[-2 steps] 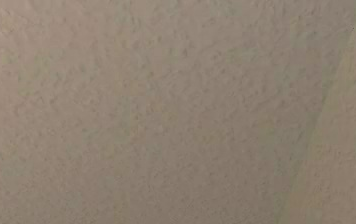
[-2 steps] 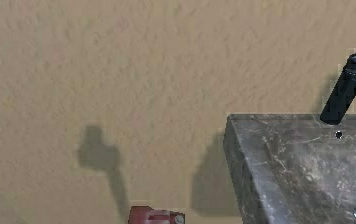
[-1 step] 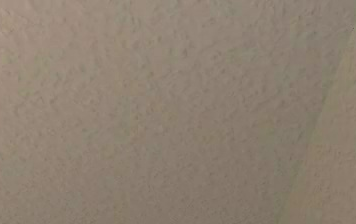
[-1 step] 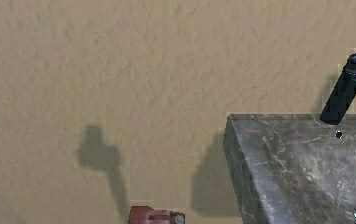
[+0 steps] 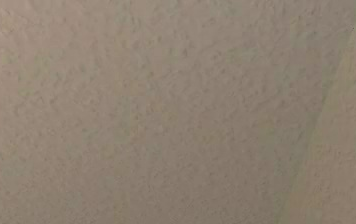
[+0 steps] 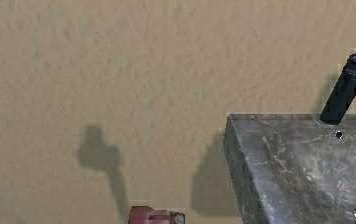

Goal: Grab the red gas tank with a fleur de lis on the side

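Note:
A small red boxy thing (image 6: 156, 215) pokes up from the bottom edge of the arm side view, left of the middle. Just its top part is visible, so I cannot make out any mark on its side. It stands in front of the beige wall, a short way left of a dark stone basin.
A dark grey stone basin (image 6: 296, 175) takes up the arm side view's lower right, with a black faucet (image 6: 348, 88) rising at its far right. A textured beige wall (image 5: 136, 110) stands close ahead in the forward view, meeting another wall face (image 5: 336, 150) at the right.

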